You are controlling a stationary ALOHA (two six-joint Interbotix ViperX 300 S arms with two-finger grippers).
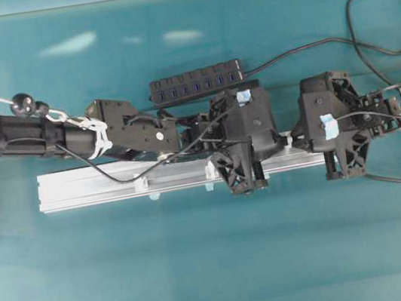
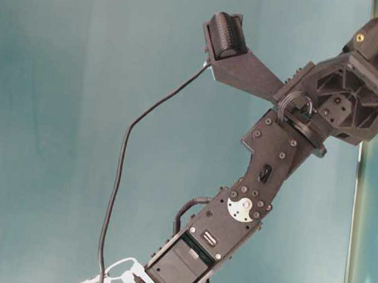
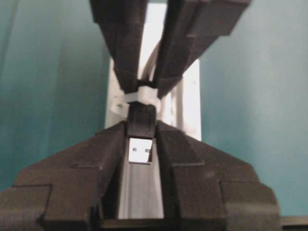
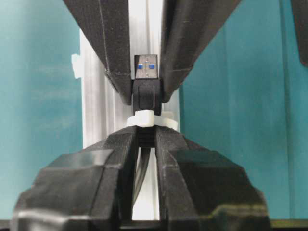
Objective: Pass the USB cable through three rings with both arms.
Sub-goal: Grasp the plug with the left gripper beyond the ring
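Note:
The USB cable's black plug (image 4: 146, 94) pokes through a white ring (image 4: 144, 118) on the silver rail (image 4: 96, 96), its metal tip (image 4: 146, 67) pointing away from me. My right gripper (image 4: 147, 135) is shut on the cable just behind that ring. From the far side, my left gripper (image 3: 141, 126) pinches the plug's black body (image 3: 141, 120), and both fingertips touch it. The metal tip (image 3: 140, 150) shows between the left fingers. Overhead, both grippers meet at this ring (image 1: 288, 138). Two more rings (image 1: 141, 183) (image 1: 210, 169) stand further left on the rail (image 1: 84, 188).
A black multi-port hub (image 1: 196, 84) lies behind the rail, its own cable (image 1: 299, 49) looping off to the right. Pale blue tabs (image 1: 154, 197) stick out along the rail's front edge. The left arm (image 1: 45, 133) stretches across the table's left half.

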